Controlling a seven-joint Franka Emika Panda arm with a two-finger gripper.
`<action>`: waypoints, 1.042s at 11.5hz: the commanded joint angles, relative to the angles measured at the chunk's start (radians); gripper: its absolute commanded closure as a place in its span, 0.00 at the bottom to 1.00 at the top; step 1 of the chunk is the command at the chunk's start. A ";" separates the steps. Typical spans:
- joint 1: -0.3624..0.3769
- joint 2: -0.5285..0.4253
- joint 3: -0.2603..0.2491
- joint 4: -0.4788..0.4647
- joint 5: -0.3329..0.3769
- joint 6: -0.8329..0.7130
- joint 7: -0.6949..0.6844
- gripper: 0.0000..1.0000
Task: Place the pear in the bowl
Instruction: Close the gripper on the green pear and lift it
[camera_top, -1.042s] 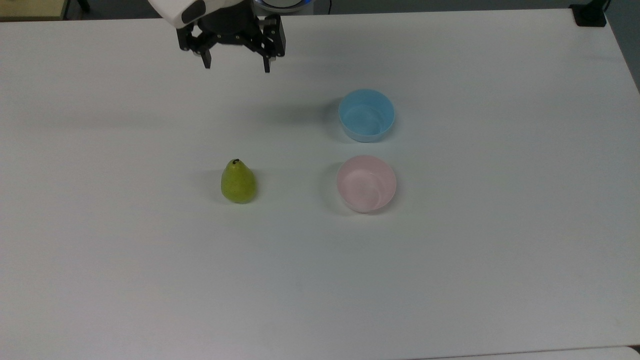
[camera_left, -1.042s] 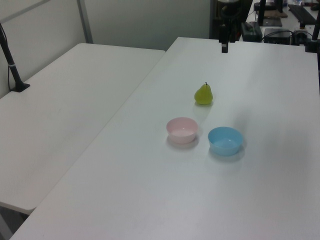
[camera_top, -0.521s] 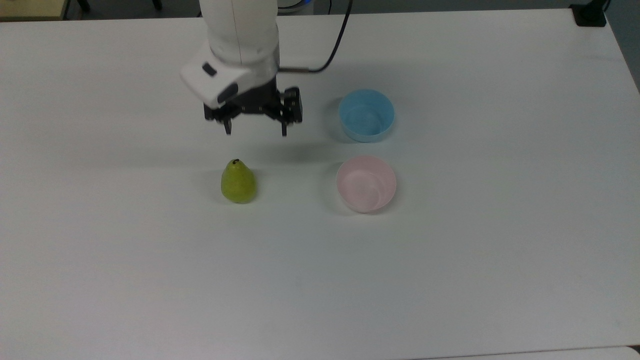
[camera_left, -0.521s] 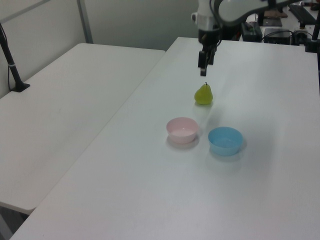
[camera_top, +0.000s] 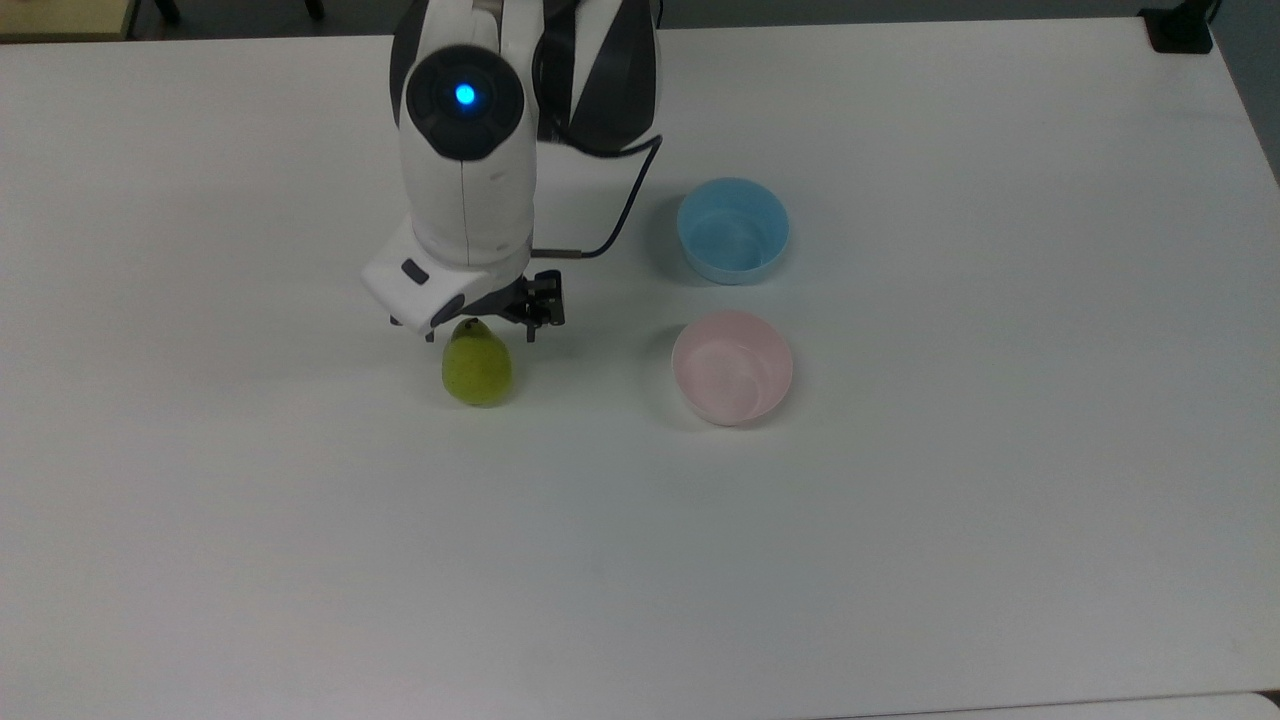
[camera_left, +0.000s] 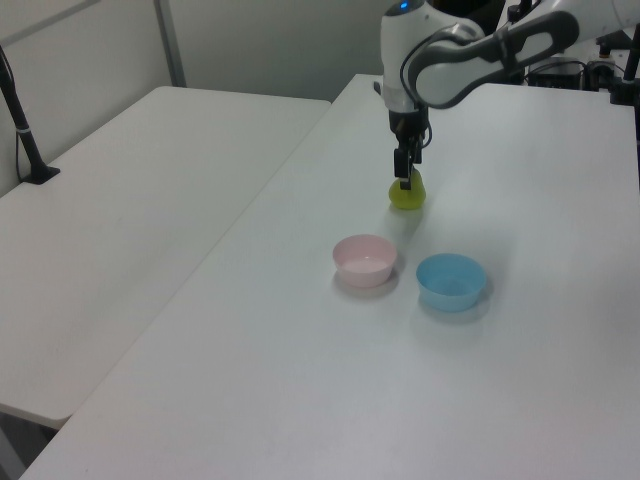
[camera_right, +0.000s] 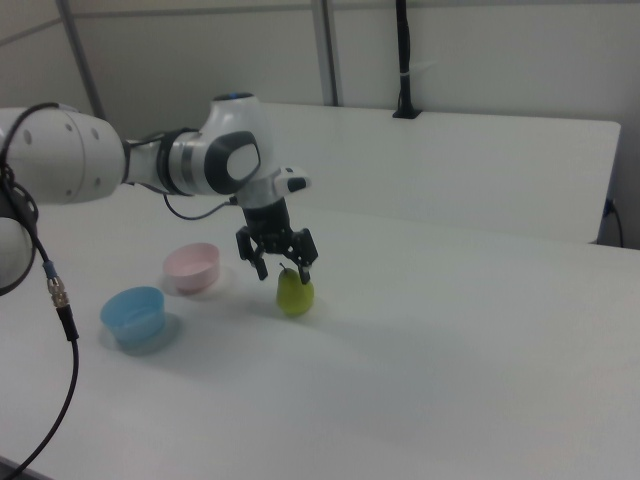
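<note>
Right view: pear (camera_right: 295, 294) upright on table, between fingers of wide-spread claw (camera_right: 282, 270) above it.

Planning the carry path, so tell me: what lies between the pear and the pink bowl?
Nothing: in the top view, bare white table separates the pear from the pink bowl.

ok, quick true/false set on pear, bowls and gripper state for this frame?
1. The pear stands on the table. True.
2. The pink bowl holds the pear. False: it is empty.
3. The gripper is open just above the pear. True.
4. In the top view, the blue bowl lies to the pear's left. False: both bowls lie to its right.
5. The gripper has lifted the pear. False: the pear sits on the table, not yet grasped.
</note>
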 joint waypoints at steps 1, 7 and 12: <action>0.000 0.057 -0.008 -0.005 -0.040 0.060 -0.014 0.00; -0.001 0.036 -0.008 -0.005 -0.043 0.053 -0.013 0.68; 0.058 -0.076 -0.029 0.078 0.052 -0.068 -0.008 0.69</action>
